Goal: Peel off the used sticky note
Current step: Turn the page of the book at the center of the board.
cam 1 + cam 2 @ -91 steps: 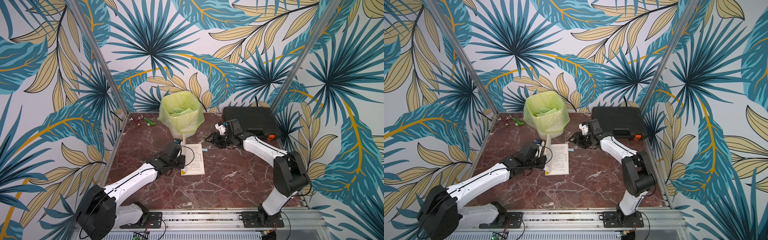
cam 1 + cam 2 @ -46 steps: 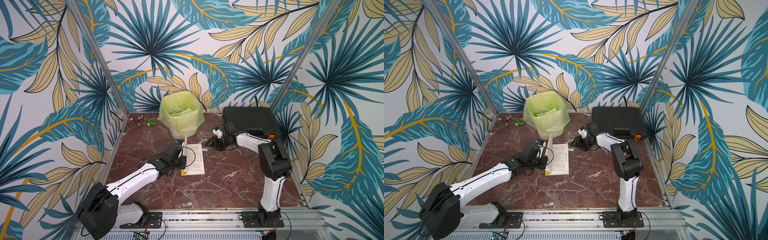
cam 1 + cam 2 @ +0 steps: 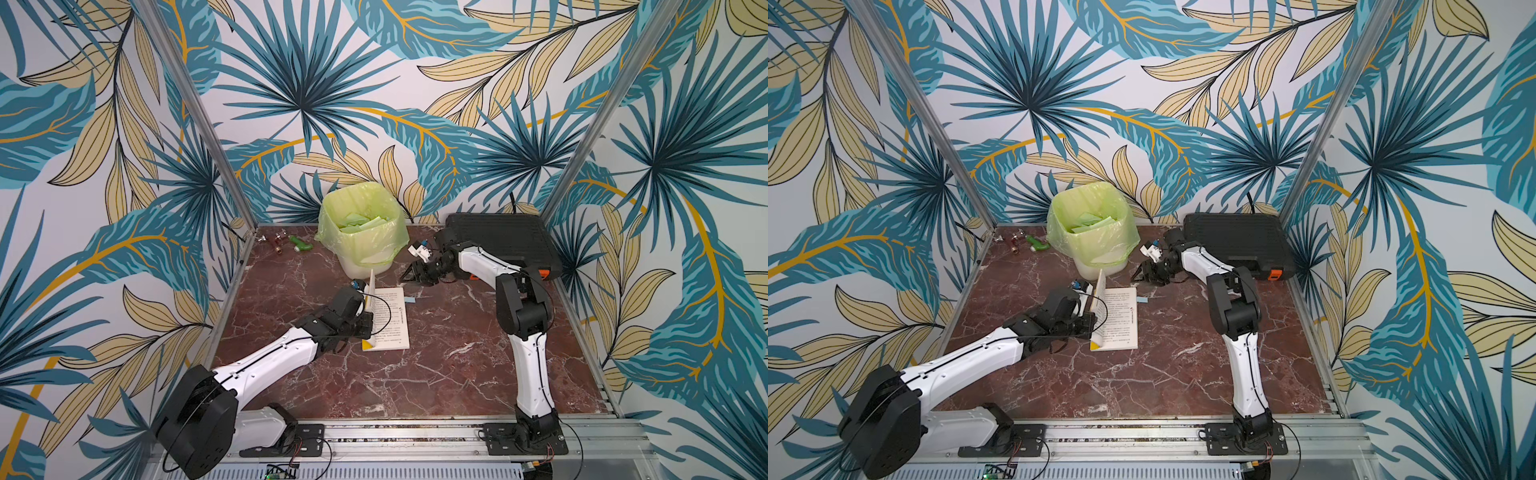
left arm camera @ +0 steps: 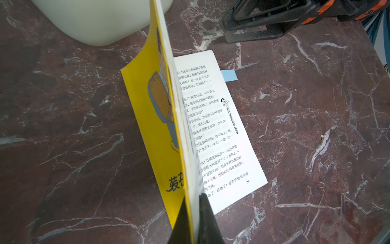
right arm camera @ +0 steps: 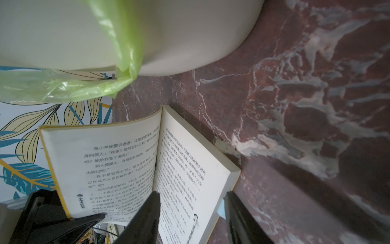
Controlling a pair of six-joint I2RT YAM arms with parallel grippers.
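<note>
Now | 1 note (image 4: pixel 229 75) | left end effector (image 4: pixel 193 199) clamps 1 book (image 4: pixel 217 126) | right end effector (image 5: pixel 192 196) apart

Bright, even light (wrist views soft).

The book (image 3: pixel 392 316) lies before the bin (image 3: pixel 365 253); case (image 3: pixel 498 237) right of it.

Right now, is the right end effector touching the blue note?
Apart. The left wrist view shows bare table between the right end effector and the note.
</note>
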